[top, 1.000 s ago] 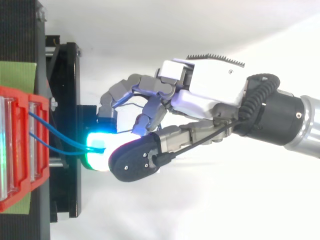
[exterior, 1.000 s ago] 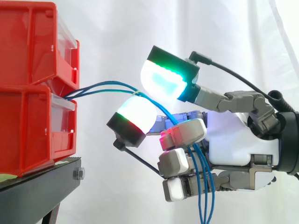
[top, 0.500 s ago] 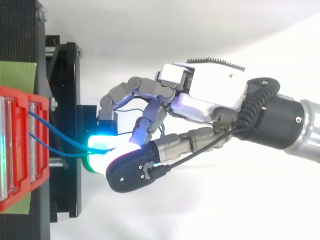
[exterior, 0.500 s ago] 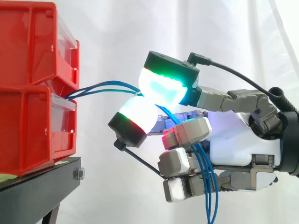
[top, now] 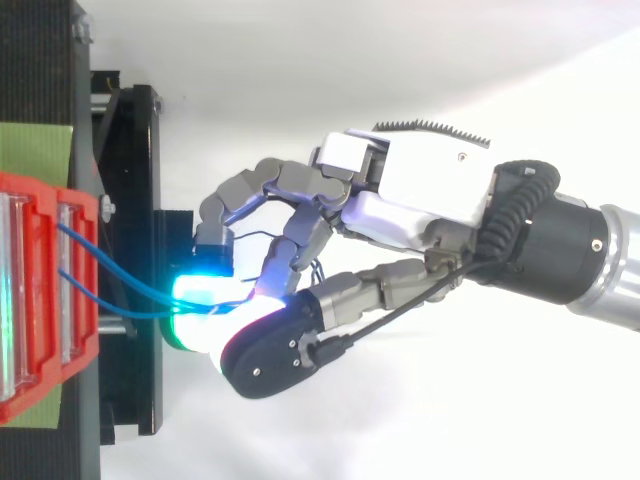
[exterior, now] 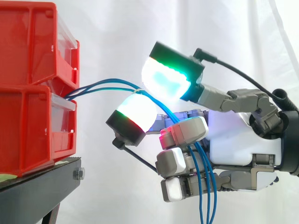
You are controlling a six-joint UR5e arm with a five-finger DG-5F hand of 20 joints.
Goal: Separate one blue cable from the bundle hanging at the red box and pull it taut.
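Two red bins point(exterior: 28, 126) are sitting stacked at nine o'clock in the side view. One black stand point(exterior: 42, 189) is carrying them at seven o'clock, with one bolt point(exterior: 78, 174) showing on its edge. Two blue cables point(top: 120, 287) are leaving the bins in the top view. At six o'clock in the side view, more strands are hanging, overlapping too much to count surely. One hand point(exterior: 238, 140) is occupying three o'clock. One white curtain point(exterior: 117, 37) is hanging behind.

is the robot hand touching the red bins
No, in the side view the robot hand sits clear of the red bins, with only the blue cables spanning the gap.
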